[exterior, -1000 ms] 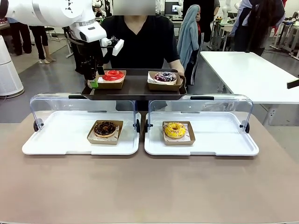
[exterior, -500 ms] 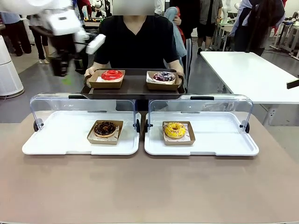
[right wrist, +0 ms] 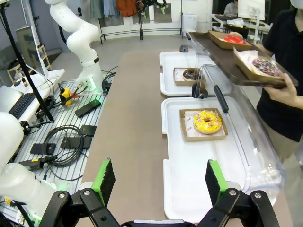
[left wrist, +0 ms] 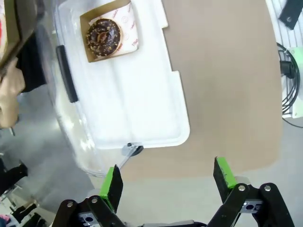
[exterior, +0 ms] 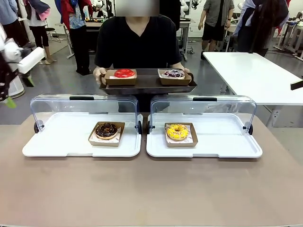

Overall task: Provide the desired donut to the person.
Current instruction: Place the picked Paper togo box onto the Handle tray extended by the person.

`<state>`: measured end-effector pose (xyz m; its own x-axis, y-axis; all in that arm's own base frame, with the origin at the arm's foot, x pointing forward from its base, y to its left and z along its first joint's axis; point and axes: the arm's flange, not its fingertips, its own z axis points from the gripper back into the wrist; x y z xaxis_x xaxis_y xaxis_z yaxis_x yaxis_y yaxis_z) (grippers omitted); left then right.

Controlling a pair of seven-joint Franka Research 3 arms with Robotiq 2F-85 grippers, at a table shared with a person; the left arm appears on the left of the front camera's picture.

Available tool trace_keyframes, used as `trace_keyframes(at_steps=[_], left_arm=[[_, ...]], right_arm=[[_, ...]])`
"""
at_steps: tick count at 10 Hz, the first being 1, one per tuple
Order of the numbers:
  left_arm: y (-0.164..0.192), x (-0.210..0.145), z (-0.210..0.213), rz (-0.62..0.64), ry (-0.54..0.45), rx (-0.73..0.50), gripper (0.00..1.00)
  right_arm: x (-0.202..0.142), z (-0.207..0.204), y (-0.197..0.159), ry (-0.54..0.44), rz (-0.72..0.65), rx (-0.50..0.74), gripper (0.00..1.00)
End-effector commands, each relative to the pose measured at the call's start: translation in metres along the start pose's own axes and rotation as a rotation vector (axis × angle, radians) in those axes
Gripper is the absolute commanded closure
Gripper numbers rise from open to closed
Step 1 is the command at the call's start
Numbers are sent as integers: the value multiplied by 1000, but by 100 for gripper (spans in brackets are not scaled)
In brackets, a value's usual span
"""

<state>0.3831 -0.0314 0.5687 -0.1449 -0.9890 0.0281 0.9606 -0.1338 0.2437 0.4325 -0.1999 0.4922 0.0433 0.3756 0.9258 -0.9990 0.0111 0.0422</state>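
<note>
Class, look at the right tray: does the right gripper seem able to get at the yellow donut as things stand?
Probably yes: the clear lid is swung back, the yellow donut lies uncovered in its box, and the right gripper is open with nothing between.

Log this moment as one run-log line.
left gripper: open, empty | right gripper: open, empty | dark brown tray: held by person, carrying red glazed donut and purple sprinkled donut

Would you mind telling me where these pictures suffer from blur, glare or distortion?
Front view: the left claw at the left edge is motion-smeared, while the donuts are sharp. Left wrist view: the clear lid blurs the floor behind it. Right wrist view: wide-angle bending curves the table edge.
</note>
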Motion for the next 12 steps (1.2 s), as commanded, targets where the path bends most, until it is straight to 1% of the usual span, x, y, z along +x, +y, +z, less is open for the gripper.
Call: trace_keyframes(at_steps=[1,3,4,12], left_arm=[[-2,-9,0,-10,-79,8,0],[-3,-17,0,26,-93,6,0],[-5,-17,-3,19,-47,-2,0],[-5,-17,-3,19,-47,-2,0]], right_arm=[[0,0,0,-1,1,-2,0],[0,0,0,-1,1,-2,0],[0,0,0,-1,1,-2,0],[0,0,0,-1,1,-2,0]])
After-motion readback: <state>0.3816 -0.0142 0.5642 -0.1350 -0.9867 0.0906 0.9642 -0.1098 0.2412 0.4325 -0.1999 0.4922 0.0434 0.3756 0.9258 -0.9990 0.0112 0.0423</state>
